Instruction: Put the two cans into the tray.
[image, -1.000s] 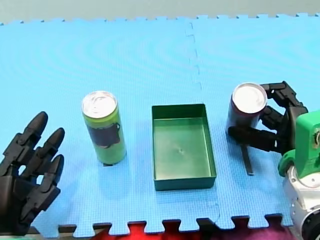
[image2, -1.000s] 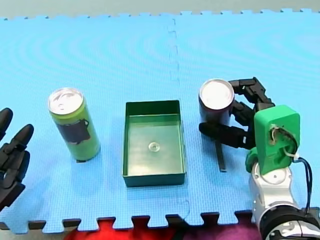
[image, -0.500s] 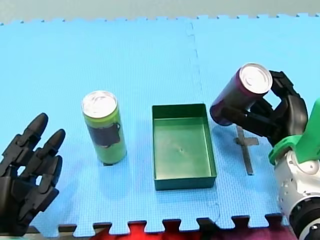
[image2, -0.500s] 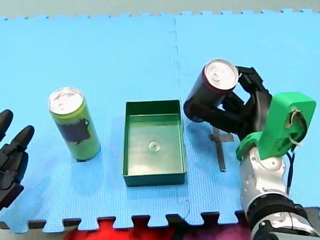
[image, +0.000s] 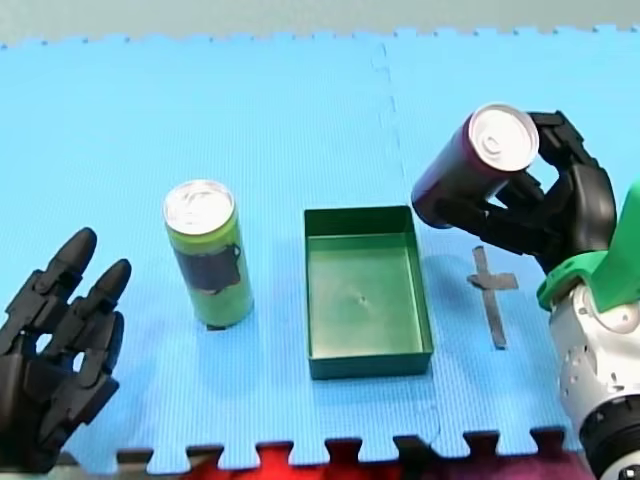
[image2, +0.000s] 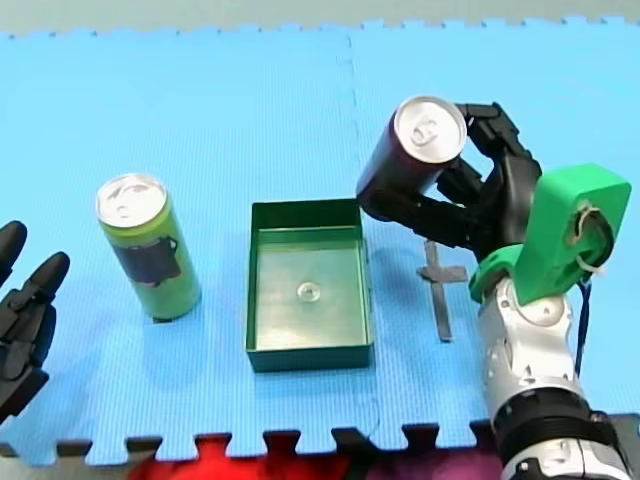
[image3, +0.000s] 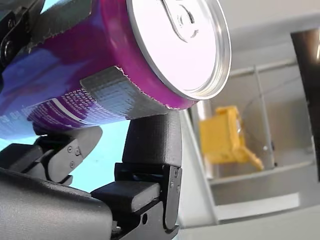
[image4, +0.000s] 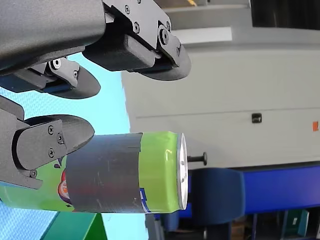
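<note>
Our right hand (image: 548, 205) is clamped on the purple can (image: 468, 168), w/ fingers (image3: 150, 142) wrapped round its side & one finger under it. The can is up off the mat (image: 200, 110) & tipped, w/ its shiny top up toward us & its bottom pointing down at the tray (image: 368, 364). We think it's tipped b/c the hand leans that way to reach the tray. It prob. has to stand straight before we let go, or it may fall over.

The tray sits below & to the left of these fingers, no can in it yet. The wall nearest the fingers is the thing to clear. The can's bottom hangs just beside the tray's far right corner, so too low = a bump.

Under the fingers a grey tape cross (image: 492, 292) is stuck on the mat. It's flat, so no trouble.

The green can (image: 208, 255) stands upright past the tray, well apart from the right fingers & nearer our left hand (image: 60, 345). That hand holds nothing, up off the mat by its front edge. The tray looks tight for 2 cans.
</note>
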